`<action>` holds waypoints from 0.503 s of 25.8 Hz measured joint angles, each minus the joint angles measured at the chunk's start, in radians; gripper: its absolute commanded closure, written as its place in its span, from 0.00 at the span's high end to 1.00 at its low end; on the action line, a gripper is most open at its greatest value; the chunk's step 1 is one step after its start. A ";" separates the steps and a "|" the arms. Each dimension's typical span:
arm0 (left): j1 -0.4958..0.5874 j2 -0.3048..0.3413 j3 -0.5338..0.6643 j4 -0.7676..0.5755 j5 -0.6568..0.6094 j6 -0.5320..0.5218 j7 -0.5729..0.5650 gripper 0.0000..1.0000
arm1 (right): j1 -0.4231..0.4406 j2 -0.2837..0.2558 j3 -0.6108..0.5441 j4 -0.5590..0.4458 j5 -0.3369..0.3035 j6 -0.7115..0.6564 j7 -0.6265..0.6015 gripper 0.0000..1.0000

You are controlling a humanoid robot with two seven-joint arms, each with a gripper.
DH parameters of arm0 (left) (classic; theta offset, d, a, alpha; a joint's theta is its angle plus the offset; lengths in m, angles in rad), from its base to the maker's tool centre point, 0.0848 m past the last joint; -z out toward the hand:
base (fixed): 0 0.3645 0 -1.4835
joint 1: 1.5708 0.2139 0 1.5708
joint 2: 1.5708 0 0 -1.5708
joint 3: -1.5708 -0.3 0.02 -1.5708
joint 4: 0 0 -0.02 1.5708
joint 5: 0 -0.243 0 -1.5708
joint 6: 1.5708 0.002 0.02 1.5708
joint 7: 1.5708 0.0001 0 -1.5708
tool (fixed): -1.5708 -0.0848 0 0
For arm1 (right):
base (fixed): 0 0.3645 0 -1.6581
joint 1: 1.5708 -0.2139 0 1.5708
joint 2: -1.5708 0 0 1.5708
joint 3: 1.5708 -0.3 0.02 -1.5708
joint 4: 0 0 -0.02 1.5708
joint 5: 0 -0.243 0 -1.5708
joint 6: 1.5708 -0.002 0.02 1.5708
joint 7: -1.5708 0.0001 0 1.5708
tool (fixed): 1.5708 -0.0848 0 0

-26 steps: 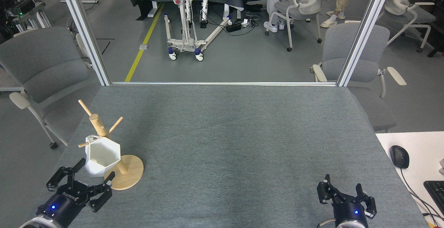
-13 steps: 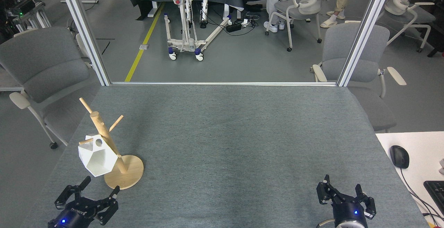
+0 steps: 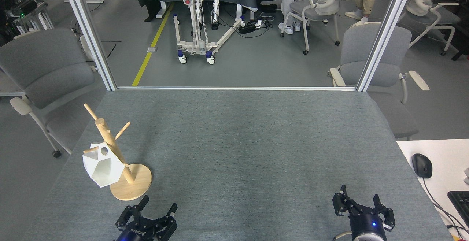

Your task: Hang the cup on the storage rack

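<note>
Cup (image 3: 104, 167) hung by its handle on the lowest left peg of the rack (image 3: 121, 167), tilted, white facets facing the camera, body pressed against the pole just above the round base. Rack stood near the left front corner of the worktop (image 3: 242, 142), two upper pegs bare. Left gripper (image 3: 150, 215) sat low at the near edge, just right of the rack's base and apart from it, fingers (image 3: 128, 217) spread wide, grasping nothing. Right gripper (image 3: 361, 206) sat far to the right of the rack at the near edge, fingers likewise released and empty. Grey felt covered the worktop all around the rack. Well right of the rack, past the worktop's edge, lay a white desk with a black mouse (image 3: 421, 165) and a keyboard corner (image 3: 461, 200). Behind the rack, beyond the metal frame, stood grey chairs (image 3: 47, 69) and a wheeled lift stand (image 3: 196, 21) on the floor.
</note>
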 measured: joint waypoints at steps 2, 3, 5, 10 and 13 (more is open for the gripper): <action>-0.019 -0.042 -0.024 0.002 0.000 0.038 0.000 0.98 | -0.006 -0.002 0.003 0.000 0.000 0.002 0.003 1.00; -0.033 -0.054 -0.052 0.005 0.001 0.073 0.000 0.98 | -0.012 -0.004 0.004 0.000 0.001 0.002 0.003 1.00; -0.066 -0.069 -0.128 0.015 0.001 0.170 0.000 0.98 | -0.022 -0.010 0.006 0.000 0.001 -0.002 0.004 1.00; -0.185 -0.082 -0.305 0.083 0.004 0.410 -0.007 0.98 | -0.082 -0.051 0.020 -0.008 0.001 -0.010 0.008 1.00; -0.254 -0.086 -0.371 0.119 0.007 0.496 -0.015 0.99 | -0.116 -0.067 0.031 -0.023 0.003 -0.012 0.009 1.00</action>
